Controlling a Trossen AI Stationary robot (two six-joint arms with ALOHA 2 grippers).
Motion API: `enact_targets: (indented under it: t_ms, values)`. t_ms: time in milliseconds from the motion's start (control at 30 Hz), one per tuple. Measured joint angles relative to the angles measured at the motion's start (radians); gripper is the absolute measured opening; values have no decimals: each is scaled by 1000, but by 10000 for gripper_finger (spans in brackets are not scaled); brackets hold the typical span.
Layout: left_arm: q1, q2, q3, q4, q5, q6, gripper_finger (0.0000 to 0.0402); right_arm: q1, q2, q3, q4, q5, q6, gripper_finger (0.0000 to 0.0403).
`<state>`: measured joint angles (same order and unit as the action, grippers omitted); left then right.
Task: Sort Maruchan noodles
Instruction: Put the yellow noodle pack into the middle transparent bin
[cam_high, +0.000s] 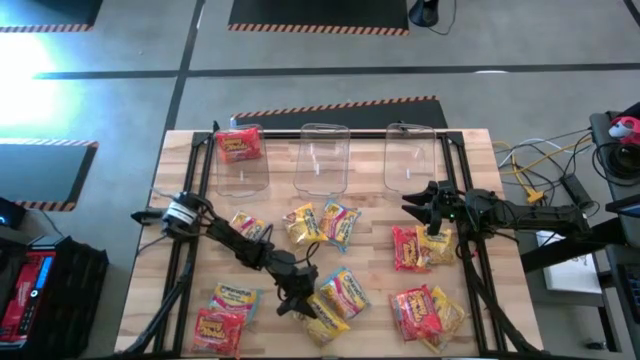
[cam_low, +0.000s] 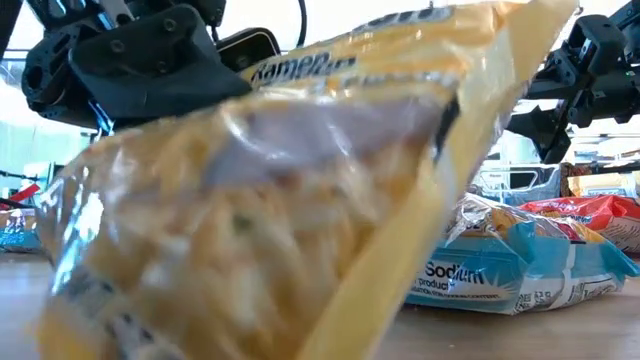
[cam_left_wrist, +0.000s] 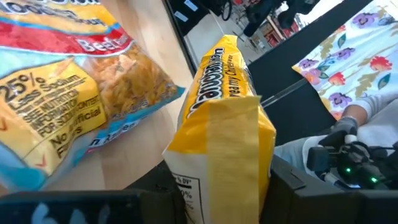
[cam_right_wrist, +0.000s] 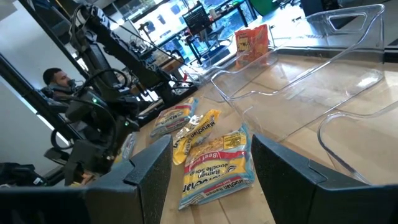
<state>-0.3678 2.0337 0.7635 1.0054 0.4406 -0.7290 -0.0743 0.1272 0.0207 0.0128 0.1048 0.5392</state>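
On the table (cam_high: 180, 160), left jaws pinch yellow packet (cam_left_wrist: 221, 143).

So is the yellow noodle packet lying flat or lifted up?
Lifted up. The left gripper is shut on the yellow packet, holding it on edge above the table.

Glossy plastic on pale wood

The noodle packets (cam_high: 340, 228) are crinkly, shiny plastic film; the bins (cam_high: 322, 158) beyond them are clear, smooth plastic; the table (cam_high: 375, 270) beneath is pale, matt wooden planking with visible grain.
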Motion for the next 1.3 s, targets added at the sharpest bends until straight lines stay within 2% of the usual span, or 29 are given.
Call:
enact_targets:
  t_ms: [400, 733, 833, 1033, 1300]
  values:
    - [73, -114, -10, 11, 0, 14, 111, 0, 0, 0, 0, 0, 0, 208]
    - [194, -257, -63, 8, -4, 36, 111, 0, 0, 0, 0, 0, 0, 208]
    - [231, -318, -67, -39, -4, 75, 111, 0, 0, 0, 0, 0, 0, 208]
    - [316, -441, -59, -234, -4, 234, 111, 0, 0, 0, 0, 0, 0, 208]
    - [512, -495, -59, -251, -4, 276, 112, 0, 0, 0, 0, 0, 0, 208]
